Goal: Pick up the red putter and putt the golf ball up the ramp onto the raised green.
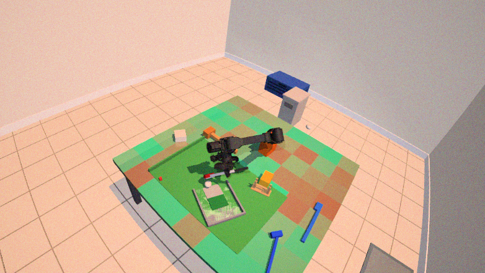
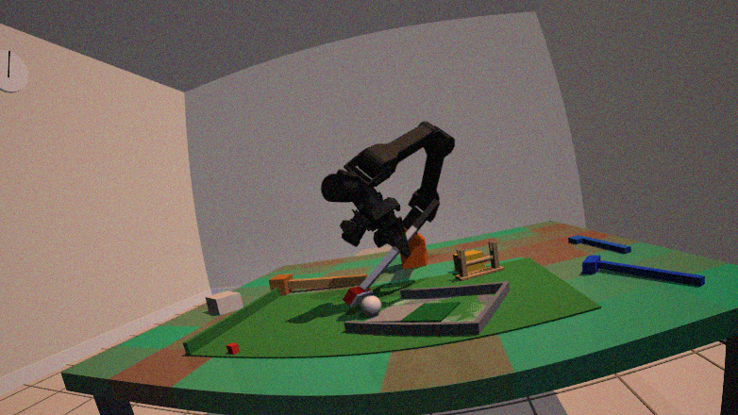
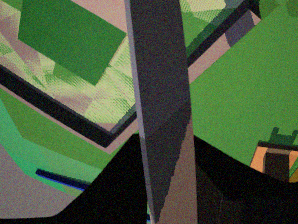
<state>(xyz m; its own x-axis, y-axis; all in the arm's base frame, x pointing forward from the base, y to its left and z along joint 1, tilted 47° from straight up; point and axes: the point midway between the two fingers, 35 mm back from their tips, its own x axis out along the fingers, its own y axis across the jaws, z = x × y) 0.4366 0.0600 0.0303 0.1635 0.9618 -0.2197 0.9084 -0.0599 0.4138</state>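
The end effector [image 2: 394,242] is clamped on the putter [image 2: 378,271] mid-shaft. The rigid, light putter slants down; its red head [image 2: 354,295] rests just left of the golf ball [image 2: 370,305], at the ramp [image 2: 394,312] foot. The ball likely rolls freely; a gentle stroke suits.
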